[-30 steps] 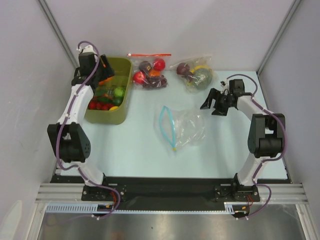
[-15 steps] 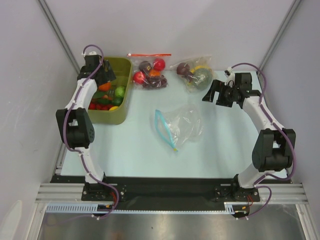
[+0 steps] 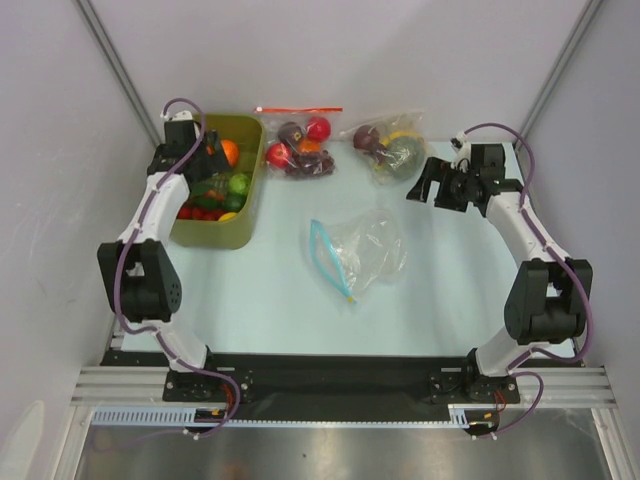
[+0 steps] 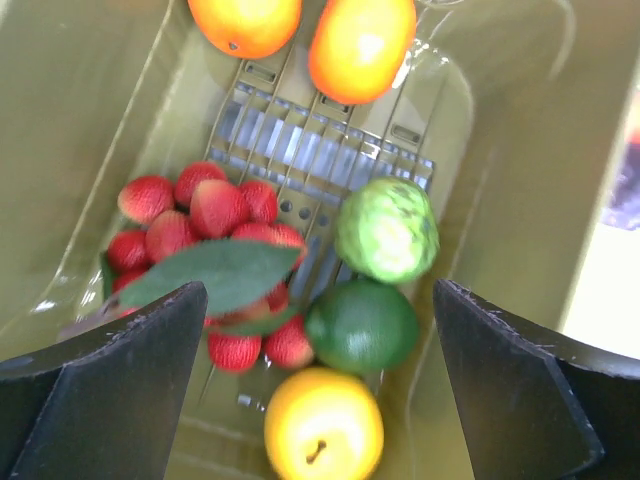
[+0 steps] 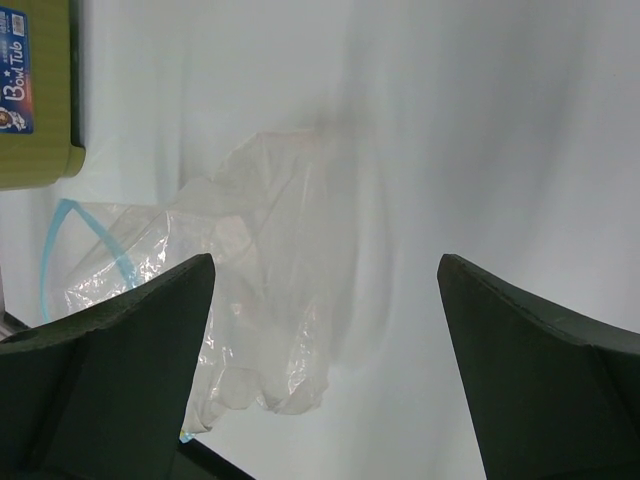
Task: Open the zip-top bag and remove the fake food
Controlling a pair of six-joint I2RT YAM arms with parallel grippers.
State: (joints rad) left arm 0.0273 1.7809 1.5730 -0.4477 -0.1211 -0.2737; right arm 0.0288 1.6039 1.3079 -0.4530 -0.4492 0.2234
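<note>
The zip-top bag (image 3: pixel 365 248) lies flat and empty in the middle of the table, its light-blue zip strip (image 3: pixel 325 252) gaping open on the left. It also shows in the right wrist view (image 5: pixel 250 290). The fake food lies in the olive bin (image 3: pixel 250 190): two orange fruits (image 4: pixel 362 45), a light green one (image 4: pixel 386 228), a dark green one (image 4: pixel 362 325) and a yellow one (image 4: pixel 323 425). My left gripper (image 3: pixel 208 158) (image 4: pixel 318 290) hangs open and empty over the bin. My right gripper (image 3: pixel 432 190) (image 5: pixel 325 265) is open and empty, right of and beyond the bag.
Red berries (image 4: pixel 200 220) with a green leaf lie in the bin too. A clear bag with a red-orange zip (image 3: pixel 300 140) and another clear bag of fruit (image 3: pixel 390 145) lie at the back. Walls stand close on both sides.
My right gripper rose higher above the table. My left gripper shifted over the bin's far end, and an orange fruit now shows beside it in the bin.
</note>
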